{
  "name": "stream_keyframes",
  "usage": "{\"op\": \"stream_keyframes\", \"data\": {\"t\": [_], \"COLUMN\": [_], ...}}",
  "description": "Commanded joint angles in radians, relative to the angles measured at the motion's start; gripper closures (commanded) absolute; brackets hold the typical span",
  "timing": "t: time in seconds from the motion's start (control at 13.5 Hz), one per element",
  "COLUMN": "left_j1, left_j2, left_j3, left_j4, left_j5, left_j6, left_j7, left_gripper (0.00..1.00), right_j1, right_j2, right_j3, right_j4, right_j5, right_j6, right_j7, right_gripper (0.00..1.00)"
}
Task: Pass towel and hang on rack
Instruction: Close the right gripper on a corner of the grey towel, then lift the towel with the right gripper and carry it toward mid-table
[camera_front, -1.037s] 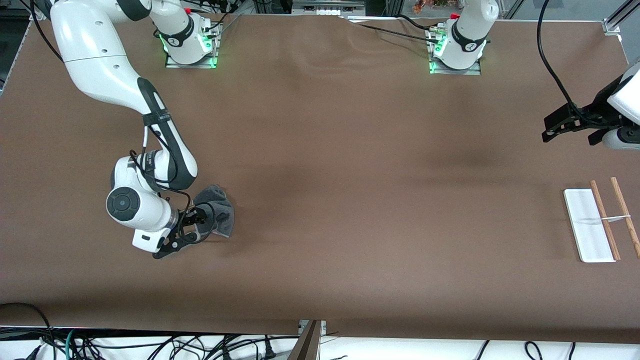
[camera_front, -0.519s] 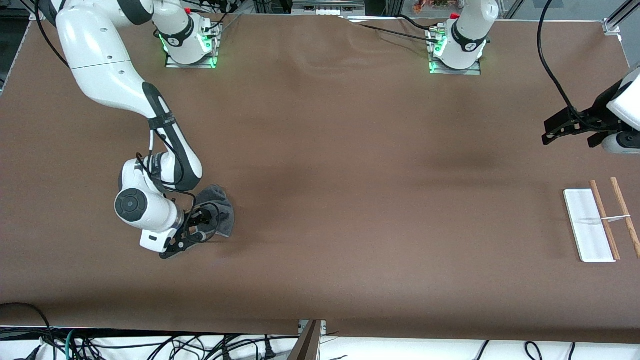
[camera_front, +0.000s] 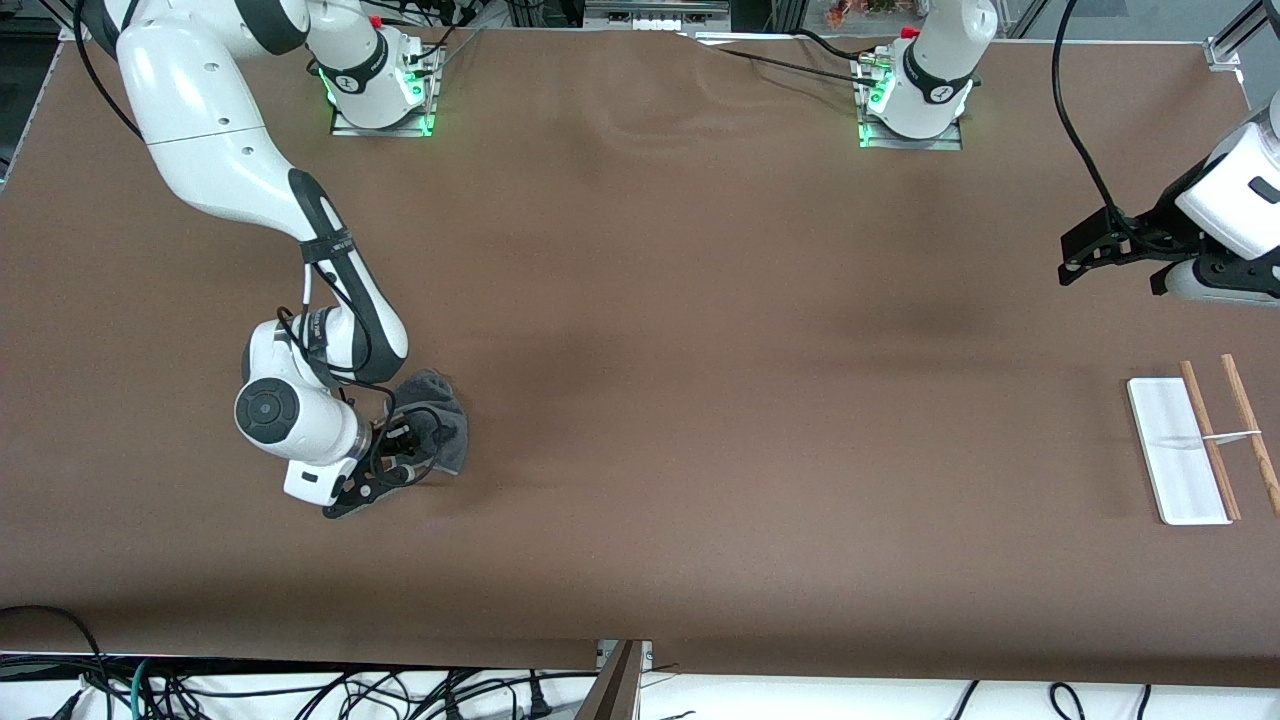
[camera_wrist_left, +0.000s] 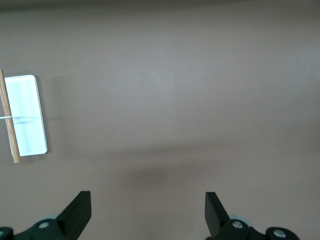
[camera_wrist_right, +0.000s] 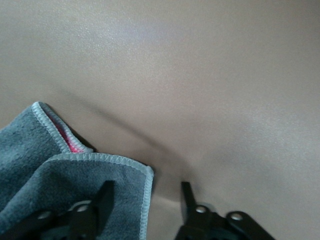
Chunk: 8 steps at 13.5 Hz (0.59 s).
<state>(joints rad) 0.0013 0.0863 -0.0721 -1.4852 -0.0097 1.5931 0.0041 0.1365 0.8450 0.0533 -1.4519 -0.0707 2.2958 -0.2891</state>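
The small dark grey soft towel (camera_front: 436, 425) with pale stitched edging lay crumpled on the brown table (camera_front: 700, 330), toward the right arm's end of it and well apart from the rack (camera_front: 1200, 445). In the right wrist view the towel (camera_wrist_right: 65, 185) showed a folded corner with a sliver of red-pink between two layers, its pale hem running along the fold.

The right gripper (camera_front: 405, 455) was down at the towel, on the side of the cloth nearer to the front camera. Its black fingers (camera_wrist_right: 102, 200) stood apart at a middling width. One finger rested over the grey cloth near the hemmed corner, and the other stood over bare table just beside the towel's edge. The corner lay between them, and the fingers had not closed on it.

The rack, a flat white rectangular base with two thin parallel light-brown wooden rods and a thin metal cross wire, stood on the table at the left arm's end. From the left wrist view the rack (camera_wrist_left: 25, 115) showed as a white slab with one rod along its edge.

The left gripper (camera_front: 1100, 245) hung in the air over bare table, near the rack and toward the robots' bases from it. Its two black fingers (camera_wrist_left: 77, 212) were spread wide with nothing between them. The left arm waited there.
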Motion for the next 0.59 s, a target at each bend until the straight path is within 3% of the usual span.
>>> {"op": "stream_keyframes", "data": {"t": [0.0,0.22,0.37,0.52], "left_j1": [0.0,0.0,0.002,0.003], "left_j2": [0.006,0.006,0.006,0.007], "left_j3": [-0.003,0.002,0.002,0.002], "left_j4": [0.025,0.025,0.025,0.025], "left_j5": [-0.009,-0.007,-0.003,-0.004], "left_j6": [-0.008,-0.008,-0.008,-0.007], "left_j7": [0.002,0.002,0.002,0.002], "left_gripper": [0.0,0.0,0.0,0.0], "right_j1": [-0.003,0.0,0.014,0.029], "right_j2": [0.005,0.002,-0.003,-0.026], "right_j3": [0.007,0.007,0.008,0.008], "right_j4": [0.004,0.004,0.004,0.01], "right_j5": [0.015,0.017,0.022,0.022], "right_j6": [0.008,0.001,-0.003,-0.004], "right_j7": [-0.021,-0.018,-0.015,-0.019], "right_gripper": [0.62,0.9,1.0,1.0]}}
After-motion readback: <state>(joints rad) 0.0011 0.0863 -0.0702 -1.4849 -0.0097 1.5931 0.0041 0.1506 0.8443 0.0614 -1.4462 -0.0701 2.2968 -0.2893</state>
